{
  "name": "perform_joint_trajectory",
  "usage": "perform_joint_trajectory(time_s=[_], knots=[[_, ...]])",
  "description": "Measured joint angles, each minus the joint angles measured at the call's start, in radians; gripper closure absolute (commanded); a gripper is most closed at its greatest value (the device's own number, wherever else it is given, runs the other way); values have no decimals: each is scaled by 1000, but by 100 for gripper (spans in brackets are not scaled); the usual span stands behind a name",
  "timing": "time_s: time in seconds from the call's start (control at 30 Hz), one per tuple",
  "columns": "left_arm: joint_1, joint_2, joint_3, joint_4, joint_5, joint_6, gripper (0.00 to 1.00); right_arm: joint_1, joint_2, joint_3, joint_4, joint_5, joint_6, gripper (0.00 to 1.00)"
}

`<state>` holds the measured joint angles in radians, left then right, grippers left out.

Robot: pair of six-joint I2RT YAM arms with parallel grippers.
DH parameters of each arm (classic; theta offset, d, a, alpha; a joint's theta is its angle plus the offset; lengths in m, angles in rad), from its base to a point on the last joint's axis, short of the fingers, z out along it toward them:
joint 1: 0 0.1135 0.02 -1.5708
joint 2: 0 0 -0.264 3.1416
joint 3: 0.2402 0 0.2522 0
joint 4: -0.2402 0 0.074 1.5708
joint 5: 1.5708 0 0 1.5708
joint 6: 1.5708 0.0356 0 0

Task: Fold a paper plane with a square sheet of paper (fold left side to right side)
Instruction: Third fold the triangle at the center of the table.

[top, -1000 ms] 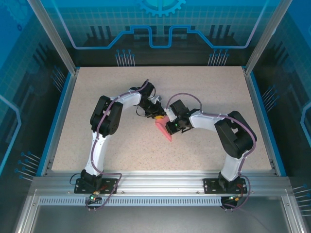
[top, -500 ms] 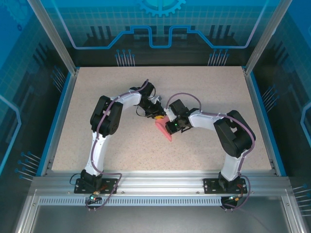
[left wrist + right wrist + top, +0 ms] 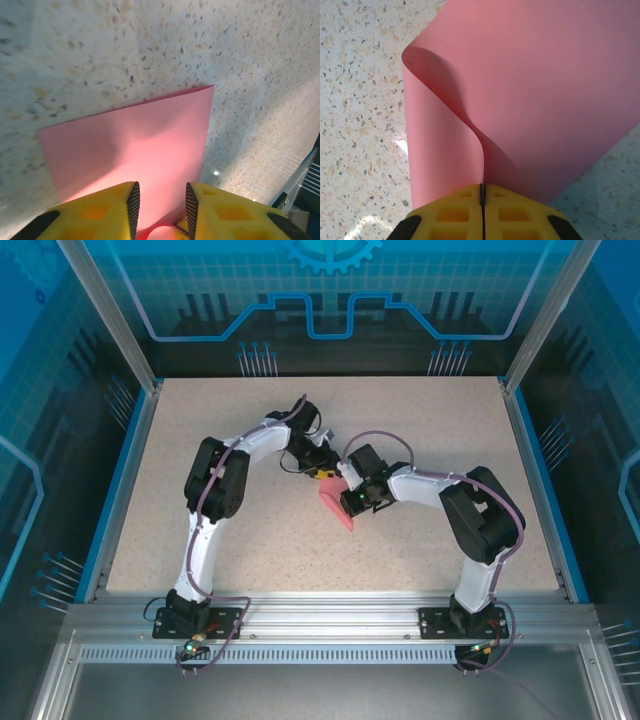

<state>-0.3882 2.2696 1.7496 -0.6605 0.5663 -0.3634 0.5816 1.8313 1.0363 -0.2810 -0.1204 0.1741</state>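
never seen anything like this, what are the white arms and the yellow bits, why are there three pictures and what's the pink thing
These are two robot arms bolted at the near edge of a speckled table. The wide picture comes from a fixed camera above and behind them. The two close-ups come from a small camera on each wrist, so the yellow blocks at the bottom of those are that arm's own fingers. The pink thing is a sheet of paper on the table between the arms, meant to be folded into a plane. The right gripper is shut on one edge and holds that side curled up off the table. The left gripper has its fingers apart, with the paper showing in the gap, so it is not pinching it.
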Motion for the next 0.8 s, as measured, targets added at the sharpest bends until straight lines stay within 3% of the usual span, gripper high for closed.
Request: perform_joint_trajectory(time_s=[0.37,0.57,0.8], knots=[[51,-364,-388,155,-6,-3,77,0,2,6,-10,1,-3,94],[24,-386,-554,275,63,-23,77,0,4,9,-13,1,-4,95],[-34,-369,-587,398,119,-62,78,0,7,14,-19,0,-10,95]])
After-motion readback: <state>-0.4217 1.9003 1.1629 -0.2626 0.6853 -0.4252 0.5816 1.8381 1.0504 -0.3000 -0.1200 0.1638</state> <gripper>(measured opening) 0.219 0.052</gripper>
